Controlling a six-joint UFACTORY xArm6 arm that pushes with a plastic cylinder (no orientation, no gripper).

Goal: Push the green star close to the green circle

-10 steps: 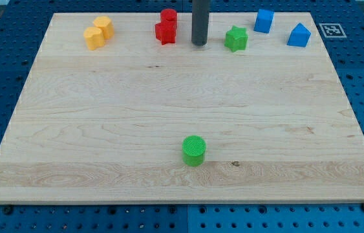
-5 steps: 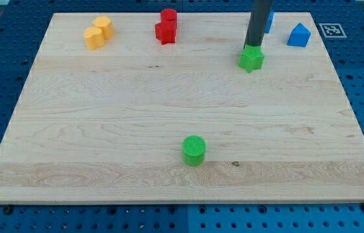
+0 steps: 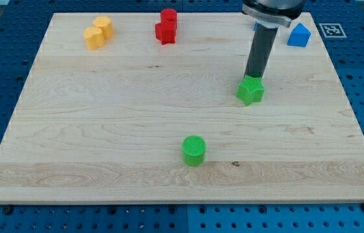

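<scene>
The green star (image 3: pixel 251 92) lies right of the board's middle. My tip (image 3: pixel 253 77) touches the star's top edge, with the dark rod rising toward the view's top. The green circle (image 3: pixel 194 150) stands toward the view's bottom, below and left of the star, well apart from it.
Two red blocks (image 3: pixel 166 26) sit together at the top centre. Two yellow blocks (image 3: pixel 97 33) sit at the top left. A blue block (image 3: pixel 299 35) lies at the top right; another blue block beside it is mostly hidden behind the rod. The wooden board (image 3: pixel 104 116) has edges all round.
My tip moved right, came behind the green star and pushed it down the view, closer to the green circle. The other blocks did not move.
</scene>
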